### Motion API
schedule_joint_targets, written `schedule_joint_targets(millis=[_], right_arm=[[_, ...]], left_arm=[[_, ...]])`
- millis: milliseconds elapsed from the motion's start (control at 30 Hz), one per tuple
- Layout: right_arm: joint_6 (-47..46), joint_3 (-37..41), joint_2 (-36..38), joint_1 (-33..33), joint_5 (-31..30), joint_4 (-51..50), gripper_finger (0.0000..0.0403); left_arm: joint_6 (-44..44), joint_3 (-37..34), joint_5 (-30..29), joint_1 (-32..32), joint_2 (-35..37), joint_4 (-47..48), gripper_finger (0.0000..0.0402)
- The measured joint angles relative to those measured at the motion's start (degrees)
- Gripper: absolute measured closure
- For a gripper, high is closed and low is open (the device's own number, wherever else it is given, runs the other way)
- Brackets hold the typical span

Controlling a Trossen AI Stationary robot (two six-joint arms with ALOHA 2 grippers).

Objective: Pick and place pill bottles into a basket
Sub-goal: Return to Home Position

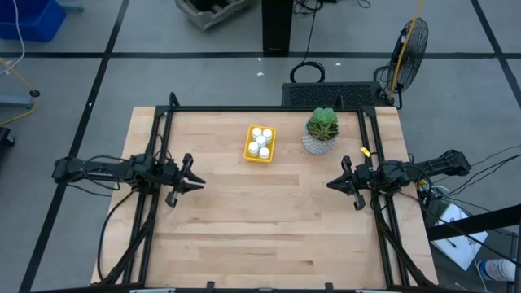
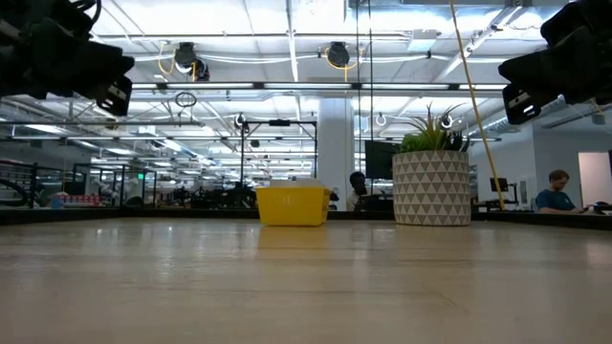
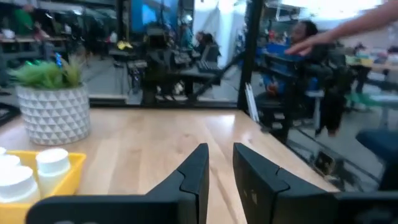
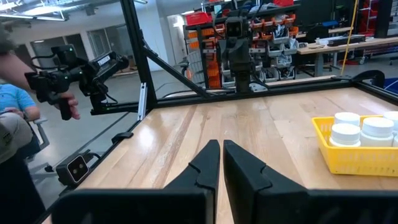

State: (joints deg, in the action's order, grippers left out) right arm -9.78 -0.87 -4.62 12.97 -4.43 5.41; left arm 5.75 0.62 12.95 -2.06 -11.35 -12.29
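The yellow tray [image 1: 248, 153] stands at the table's far middle, with several white pill bottles [image 1: 261, 143] standing upright inside it. The tray also shows in the low view [image 2: 292, 205], the left wrist view [image 3: 73, 165] and the right wrist view [image 4: 336, 158]. My left gripper [image 1: 200, 185] hovers over the table's left half, pointing right, its fingers [image 3: 200, 163] a narrow gap apart and empty. My right gripper [image 1: 330, 184] hovers over the right half, pointing left, shut and empty; in its wrist view [image 4: 221, 146] the fingertips nearly meet. Both grippers are nearer than the tray and apart from it.
A white patterned pot with a green plant [image 1: 321, 133] stands just right of the tray. A black frame [image 1: 260, 108] runs along the table's far and side edges. People show beyond the table in the right wrist view [image 4: 15, 118]. Bare wood lies between the two grippers.
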Motion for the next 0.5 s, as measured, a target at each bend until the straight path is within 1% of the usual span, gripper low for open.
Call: schedule_joint_targets(millis=[133,267,400,500], right_arm=[[0.00,0.00,0.02,0.00,0.02,-0.04,0.0387],[0.00,0.00,1.59,-0.02,0.02,0.02,0.0387],[0.00,0.00,3.11,-0.26,0.01,-0.06,0.0387],[-0.02,0.00,4.34,-0.26,0.00,-0.08,0.0387]], left_arm=[[-1.67,-0.02,0.05,-0.74,2.22,6.33,0.0325],[-3.10,0.02,-1.45,-1.17,3.81,5.33,0.0325],[-4.80,0.02,-3.44,-1.21,4.58,10.19,0.0325],[-5.02,0.00,-5.27,-1.19,4.61,9.35,0.0325]])
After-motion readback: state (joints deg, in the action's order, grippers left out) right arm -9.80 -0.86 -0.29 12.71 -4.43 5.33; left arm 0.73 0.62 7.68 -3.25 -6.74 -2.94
